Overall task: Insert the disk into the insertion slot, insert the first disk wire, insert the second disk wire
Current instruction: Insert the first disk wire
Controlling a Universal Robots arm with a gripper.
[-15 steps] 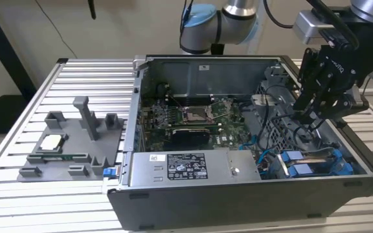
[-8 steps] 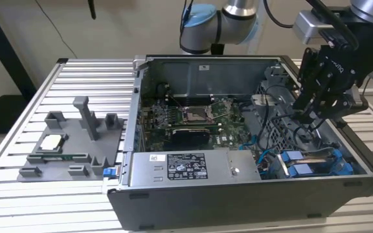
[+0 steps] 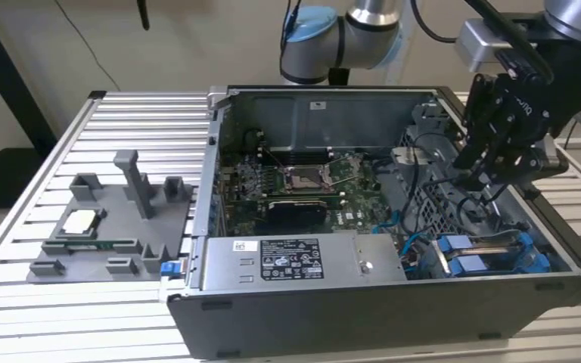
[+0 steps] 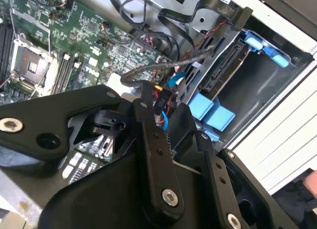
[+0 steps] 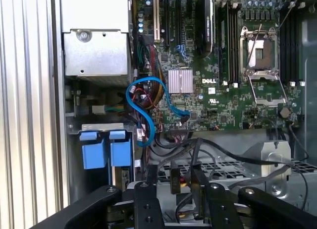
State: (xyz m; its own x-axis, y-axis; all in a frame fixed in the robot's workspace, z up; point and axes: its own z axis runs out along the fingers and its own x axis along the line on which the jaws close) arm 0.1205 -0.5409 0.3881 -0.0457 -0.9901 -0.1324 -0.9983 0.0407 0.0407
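Observation:
My gripper [image 3: 475, 175] hangs over the open computer case's right side, above the drive cage. In both wrist views its fingers [image 5: 151, 178] are open around the small black plug of a disk wire [image 4: 161, 101] with red and yellow strands; the same disk wire [image 5: 176, 178] sits between the fingertips. The disk [image 3: 472, 261] lies in the insertion slot [image 3: 517, 240] at the case's front right, and its blue carrier tabs [image 5: 101, 149] stick out. From the second wrist view the disk's connector edge [image 4: 225, 75] faces into the case, beyond my gripper [image 4: 159, 104]. A blue wire [image 5: 148, 105] loops beside the slot.
A grey labelled power supply box [image 3: 296, 259] fills the case's front. The motherboard [image 3: 301, 181] with its bare processor socket lies in the middle. Black cables [image 4: 168, 16] cross over the drive cage. A grey fixture tray [image 3: 109, 227] stands on the slatted table at the exterior view's left.

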